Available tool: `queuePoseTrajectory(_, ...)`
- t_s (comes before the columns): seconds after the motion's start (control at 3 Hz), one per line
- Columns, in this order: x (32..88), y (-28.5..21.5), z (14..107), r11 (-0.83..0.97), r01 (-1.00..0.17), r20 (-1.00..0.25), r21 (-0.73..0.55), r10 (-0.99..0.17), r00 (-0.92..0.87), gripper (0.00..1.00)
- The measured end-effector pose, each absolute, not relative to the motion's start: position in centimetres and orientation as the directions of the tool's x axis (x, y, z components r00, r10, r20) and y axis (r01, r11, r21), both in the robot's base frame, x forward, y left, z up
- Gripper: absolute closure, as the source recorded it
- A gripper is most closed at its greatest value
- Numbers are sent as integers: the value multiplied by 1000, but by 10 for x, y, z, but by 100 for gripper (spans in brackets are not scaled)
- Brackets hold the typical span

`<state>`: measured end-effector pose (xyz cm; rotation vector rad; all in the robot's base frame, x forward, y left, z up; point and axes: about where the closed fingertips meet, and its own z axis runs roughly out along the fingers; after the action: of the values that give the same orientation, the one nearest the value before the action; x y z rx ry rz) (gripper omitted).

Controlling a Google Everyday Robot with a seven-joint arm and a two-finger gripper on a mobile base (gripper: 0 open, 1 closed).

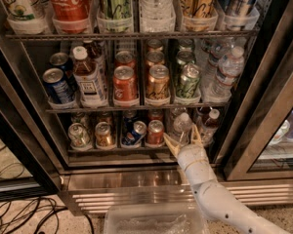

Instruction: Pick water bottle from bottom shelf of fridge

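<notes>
The fridge (136, 180) stands open in front of me. On its bottom shelf (115, 150), the water bottle (181, 123) stands in the fifth lane from the left, clear with a white cap. My gripper (183, 137) is at the front of that lane, open, with one finger on each side of the bottle's lower part. The white arm reaches up to it from the bottom right. The bottle's base is hidden behind the gripper.
Several cans (105, 134) fill the lanes to the bottle's left. A white-capped bottle (210, 123) stands to its right. The glass door (263, 116) hangs open at left. A clear plastic bin (156, 221) and cables (19, 213) lie on the floor.
</notes>
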<state>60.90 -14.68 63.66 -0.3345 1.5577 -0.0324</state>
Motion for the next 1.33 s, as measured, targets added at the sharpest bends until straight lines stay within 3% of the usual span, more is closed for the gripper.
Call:
queuePoseTrajectory(1.0, 631, -160, 625, 963, -151, -974, -222, -225, -1, 30)
queuePoseTrajectory(1.33, 632, -160, 623, 963, -153, -975, -220, -223, -4, 49)
